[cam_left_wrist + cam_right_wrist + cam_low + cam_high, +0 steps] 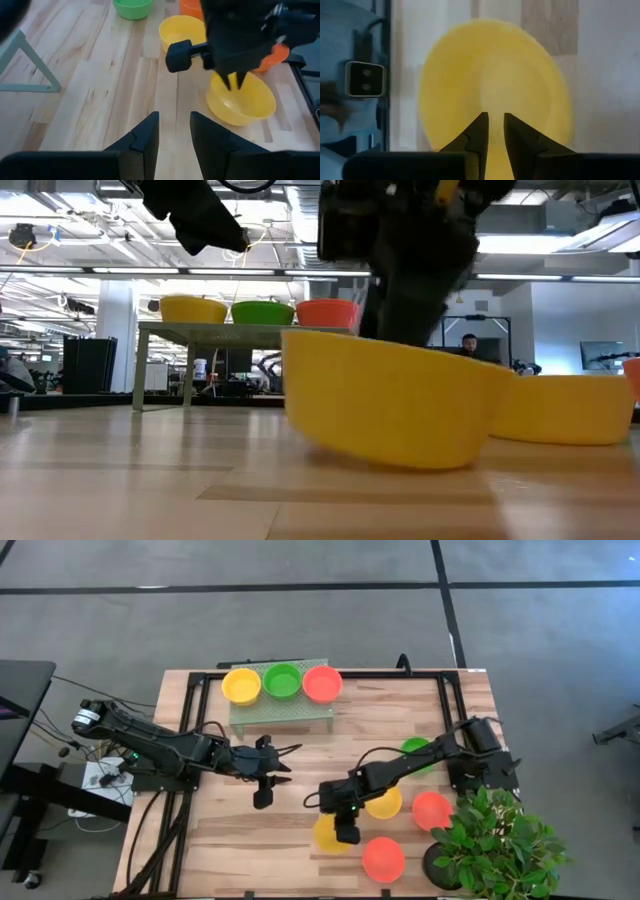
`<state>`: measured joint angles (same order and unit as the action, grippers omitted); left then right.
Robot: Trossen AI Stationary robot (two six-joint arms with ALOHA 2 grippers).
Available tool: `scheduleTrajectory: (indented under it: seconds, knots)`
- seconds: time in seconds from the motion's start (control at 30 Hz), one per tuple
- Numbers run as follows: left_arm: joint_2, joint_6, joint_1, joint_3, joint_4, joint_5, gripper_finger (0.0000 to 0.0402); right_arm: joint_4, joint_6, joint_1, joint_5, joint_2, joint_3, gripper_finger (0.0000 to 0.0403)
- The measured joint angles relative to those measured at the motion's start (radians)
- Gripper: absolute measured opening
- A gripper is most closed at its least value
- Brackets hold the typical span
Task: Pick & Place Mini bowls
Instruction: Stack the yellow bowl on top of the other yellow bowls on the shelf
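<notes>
My right gripper (pixel 346 835) (pixel 496 117) points down over a yellow mini bowl (pixel 326 834) (pixel 495 65) near the table's near edge, its fingers only a narrow gap apart. In the low view this bowl (pixel 390 400) sits tilted, with its left side raised and its lower right resting on the wood. My left gripper (pixel 284 761) (pixel 175 125) hovers open over bare wood left of it and holds nothing. A yellow bowl (pixel 241 685), a green bowl (pixel 282 681) and a red bowl (pixel 322 684) sit on a small grey-green stand (pixel 280 720). My right gripper comes at the tilted yellow bowl from above, over its right part. In the left wrist view its fingertips (pixel 231 85) stand side by side over the bowl's inside (pixel 242 105). I cannot tell whether they touch it.
More bowls rest on the wood to the right: a yellow one (pixel 386 806), a green one (pixel 418 752) under the right arm, and two red ones (pixel 432 810) (pixel 383 860). A potted leafy plant (pixel 500 840) fills the near right corner. Bare wood lies near left.
</notes>
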<state>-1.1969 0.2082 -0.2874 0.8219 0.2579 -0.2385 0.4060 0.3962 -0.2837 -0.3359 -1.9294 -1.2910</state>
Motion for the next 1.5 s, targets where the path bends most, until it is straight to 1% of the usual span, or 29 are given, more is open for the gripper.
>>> scheduleTrajectory:
  seconds: [0.03,0.13,0.17,0.27,0.4,0.67,0.83,0.93,1.13,1.23,1.33,1.5]
  knots:
    - [0.000,-0.009,0.000,0.000,0.001,0.000,0.0112,-0.002,-0.010,-0.003,0.003,0.003,-0.010,0.0056]
    - [0.000,-0.025,0.000,0.000,-0.006,0.000,0.0112,0.025,-0.023,-0.012,0.065,0.020,-0.021,0.0056]
    - [0.000,-0.025,0.000,0.000,-0.005,0.000,0.0112,0.020,-0.040,-0.013,0.089,0.020,-0.029,0.0056]
    - [0.000,-0.026,0.000,0.000,-0.012,0.000,0.0112,0.080,-0.079,-0.019,0.177,0.019,-0.033,0.0056]
    - [0.000,-0.028,0.000,0.000,-0.013,0.000,0.0112,0.156,-0.092,-0.011,0.281,0.010,-0.035,0.0056]
    - [0.000,-0.028,0.000,0.000,-0.013,0.000,0.0112,0.163,-0.127,-0.009,0.321,0.041,-0.036,0.0056]
    - [0.000,-0.028,0.000,0.000,-0.013,0.000,0.0112,0.179,-0.144,-0.004,0.403,0.044,-0.036,0.0056]
    - [0.000,-0.028,0.000,0.000,-0.013,0.000,0.0112,0.220,-0.144,0.012,0.444,0.043,-0.036,0.0056]
    - [0.000,-0.028,0.000,0.000,-0.013,0.000,0.0112,0.255,-0.136,0.043,0.438,0.042,-0.036,0.0056]
    - [0.000,-0.028,0.000,0.000,-0.013,0.000,0.0112,0.252,-0.126,0.045,0.409,0.042,-0.034,0.0056]
    - [0.000,-0.028,0.000,0.000,-0.013,0.000,0.0112,0.245,-0.100,0.044,0.384,0.042,-0.018,0.0056]
    - [0.000,-0.028,0.000,0.000,-0.013,0.000,0.0112,0.253,-0.085,0.044,0.385,0.041,0.019,0.0056]
